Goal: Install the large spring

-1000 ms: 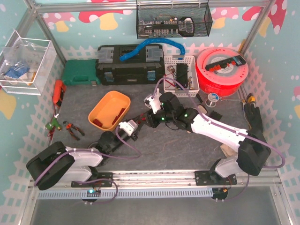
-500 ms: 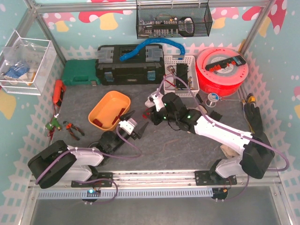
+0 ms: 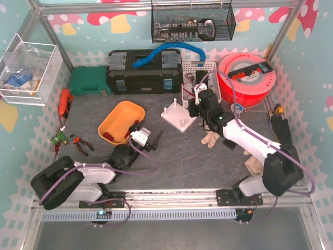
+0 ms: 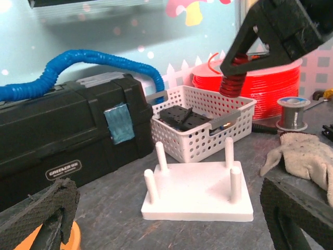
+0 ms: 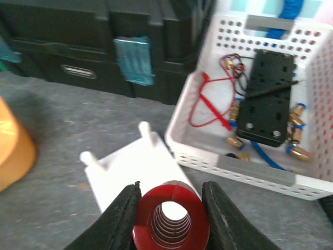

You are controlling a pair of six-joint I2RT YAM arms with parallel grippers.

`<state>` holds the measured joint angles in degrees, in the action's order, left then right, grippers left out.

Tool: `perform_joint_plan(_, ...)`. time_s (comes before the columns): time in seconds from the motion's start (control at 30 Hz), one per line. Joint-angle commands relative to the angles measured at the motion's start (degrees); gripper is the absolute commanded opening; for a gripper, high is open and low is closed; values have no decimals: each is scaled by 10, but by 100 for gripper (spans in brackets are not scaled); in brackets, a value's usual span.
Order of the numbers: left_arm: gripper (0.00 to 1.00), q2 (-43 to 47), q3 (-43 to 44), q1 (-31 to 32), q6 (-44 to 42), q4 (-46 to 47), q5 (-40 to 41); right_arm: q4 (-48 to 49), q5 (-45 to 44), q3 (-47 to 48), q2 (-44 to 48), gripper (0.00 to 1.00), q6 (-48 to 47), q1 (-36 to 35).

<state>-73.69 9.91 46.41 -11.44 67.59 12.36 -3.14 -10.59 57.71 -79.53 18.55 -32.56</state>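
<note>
we had the right claw [image 5: 170,194] pinching the large spring [image 4: 232,85] by its sides, up off the worktop [image 4: 106,200]. the white peg base [image 4: 196,197] sat below and just ahead of that claw, clear of the spring. the left claw [image 3: 147,136] was spread wide, with the base ahead of it.

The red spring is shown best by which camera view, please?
The right wrist view: the red spring fills the foreground, end-on, clamped in the right gripper. The left wrist shows it small, side-on; the top view, barely.
</note>
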Motion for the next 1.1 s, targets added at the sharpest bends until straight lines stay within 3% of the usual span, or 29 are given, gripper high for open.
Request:
perform_joint_plan(0.0, 95, 11, 12, -1, 2, -10, 26, 23, -19, 13, -31, 0, -18, 27)
perform_joint_plan(1.07, 95, 22, 8, -1, -4, -13, 44, 29, 48, 40, -150, 0, -17, 67)
